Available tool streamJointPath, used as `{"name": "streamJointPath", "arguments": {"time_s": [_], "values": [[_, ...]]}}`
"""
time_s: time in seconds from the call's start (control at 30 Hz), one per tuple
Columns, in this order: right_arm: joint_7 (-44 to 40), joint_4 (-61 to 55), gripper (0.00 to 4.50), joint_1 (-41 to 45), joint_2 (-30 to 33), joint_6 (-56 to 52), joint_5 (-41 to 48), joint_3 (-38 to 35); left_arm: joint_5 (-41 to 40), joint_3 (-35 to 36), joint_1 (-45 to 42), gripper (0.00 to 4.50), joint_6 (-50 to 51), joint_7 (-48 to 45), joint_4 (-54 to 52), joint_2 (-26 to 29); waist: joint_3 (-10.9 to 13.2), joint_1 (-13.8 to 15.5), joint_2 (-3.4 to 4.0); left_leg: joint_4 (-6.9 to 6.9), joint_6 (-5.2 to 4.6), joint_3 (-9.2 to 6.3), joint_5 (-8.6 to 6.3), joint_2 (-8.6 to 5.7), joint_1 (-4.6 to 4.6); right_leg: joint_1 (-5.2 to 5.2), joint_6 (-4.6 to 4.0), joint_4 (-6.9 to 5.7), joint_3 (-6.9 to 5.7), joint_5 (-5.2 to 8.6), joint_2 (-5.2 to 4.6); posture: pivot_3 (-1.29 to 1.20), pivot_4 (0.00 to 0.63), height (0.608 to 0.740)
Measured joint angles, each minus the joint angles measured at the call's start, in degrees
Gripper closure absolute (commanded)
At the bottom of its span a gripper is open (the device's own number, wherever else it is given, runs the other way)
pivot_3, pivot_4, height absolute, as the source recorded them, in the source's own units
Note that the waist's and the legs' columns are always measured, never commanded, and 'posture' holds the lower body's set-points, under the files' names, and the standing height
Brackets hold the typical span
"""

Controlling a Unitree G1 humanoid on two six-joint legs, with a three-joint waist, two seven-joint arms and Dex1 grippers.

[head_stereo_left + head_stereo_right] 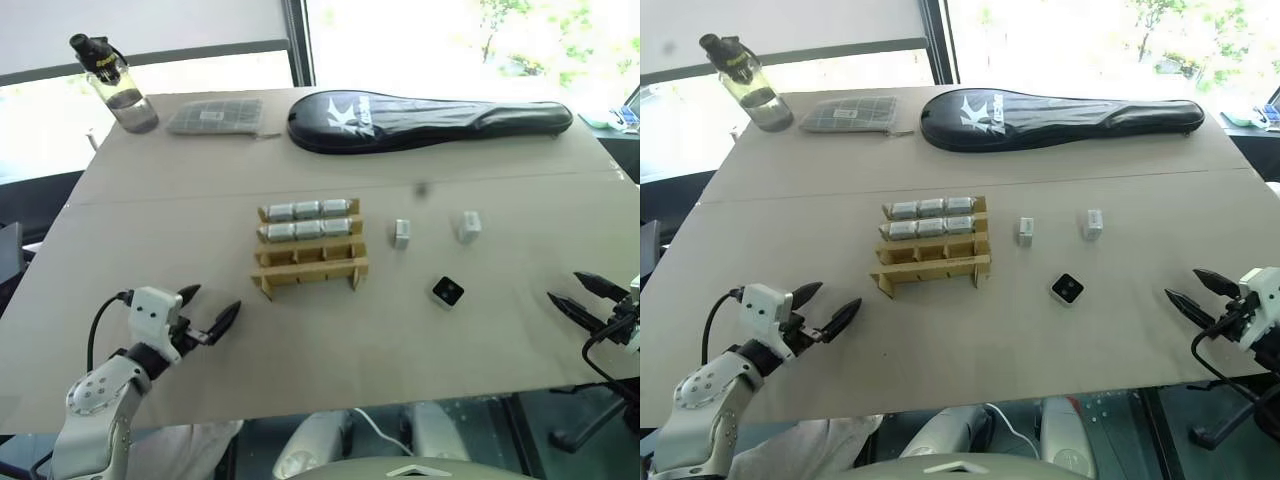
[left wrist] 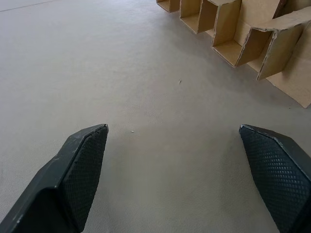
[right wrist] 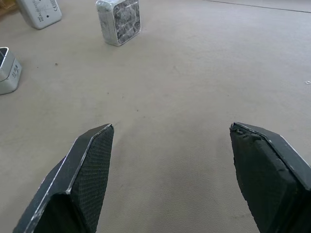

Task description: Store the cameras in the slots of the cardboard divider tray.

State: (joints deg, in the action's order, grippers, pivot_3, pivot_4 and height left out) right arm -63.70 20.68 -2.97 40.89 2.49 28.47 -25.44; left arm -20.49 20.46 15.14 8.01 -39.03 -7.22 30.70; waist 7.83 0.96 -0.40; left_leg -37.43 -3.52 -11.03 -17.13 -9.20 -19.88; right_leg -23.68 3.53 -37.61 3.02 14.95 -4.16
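Observation:
The tan cardboard divider tray (image 1: 310, 249) stands mid-table, its two far rows holding several silver cameras (image 1: 308, 220); its two near rows are bare. Three loose cameras lie right of it: one upright (image 1: 401, 233), another (image 1: 468, 226) farther right, and one (image 1: 447, 292) lying with its black lens face up. My left gripper (image 1: 208, 312) hovers open near the front left, short of the tray's near corner (image 2: 272, 63). My right gripper (image 1: 583, 293) is open at the right edge, with two of the loose cameras (image 3: 119, 21) (image 3: 8, 70) ahead of it. Nothing is between either pair of fingers.
A black racket bag (image 1: 425, 117) lies along the far edge. Beside it are a flat grey gridded pad (image 1: 214, 116) and a clear water bottle (image 1: 113, 84) at the far left corner. A seam crosses the table (image 1: 150, 260) behind the tray.

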Motion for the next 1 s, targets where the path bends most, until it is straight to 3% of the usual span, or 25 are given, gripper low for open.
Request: {"name": "streamJointPath", "arguments": {"time_s": [1.0], "values": [[1.7,-6.38,0.73,-0.22,-1.79,-1.21,-0.41,2.06,-3.27,1.73,-0.86,0.0,-1.71,-6.63,-0.09,2.42,0.0,-0.01,0.0,0.0,0.0,0.0,0.0,0.02,0.0,-0.01,0.0,-0.01,0.0,0.0,0.01,0.0,0.15,0.74]]}}
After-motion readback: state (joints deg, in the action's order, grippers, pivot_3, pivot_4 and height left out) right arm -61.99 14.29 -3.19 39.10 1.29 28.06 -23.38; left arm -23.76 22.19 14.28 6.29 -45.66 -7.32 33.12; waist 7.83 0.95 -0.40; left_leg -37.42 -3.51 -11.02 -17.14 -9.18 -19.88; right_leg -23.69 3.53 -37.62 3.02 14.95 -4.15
